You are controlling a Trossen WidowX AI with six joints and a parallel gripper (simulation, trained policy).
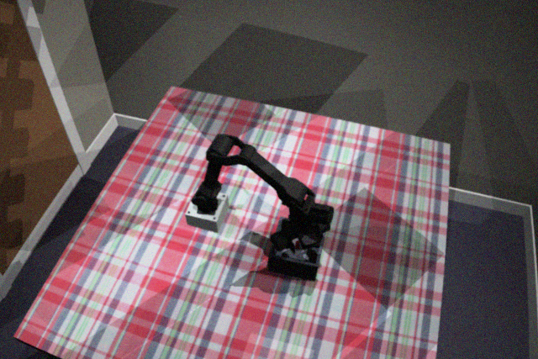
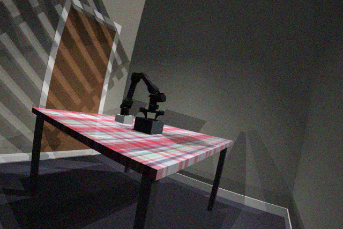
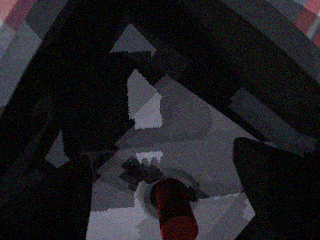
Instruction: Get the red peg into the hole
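The red peg [image 3: 179,227] [image 1: 297,243] stands inside the open dark box [image 1: 292,269] [image 2: 148,126], a little tilted in the wrist view. Its lower end is at the ringed hole [image 3: 142,195] in the grey plate [image 3: 115,222] and seems to be in it; how deep it sits I cannot tell. My gripper [image 3: 162,158] [image 2: 150,116] is open, reaching down into the box with one finger on each side of the peg and a gap to both. The fingertips are hidden behind the box wall in the exterior view.
The box walls surround the fingers closely. The arm's pale base block [image 1: 203,221] [image 2: 124,119] stands beside the box on the plaid-covered table [image 1: 143,303] [image 2: 133,148]. Hard shadows fall across the box and plate.
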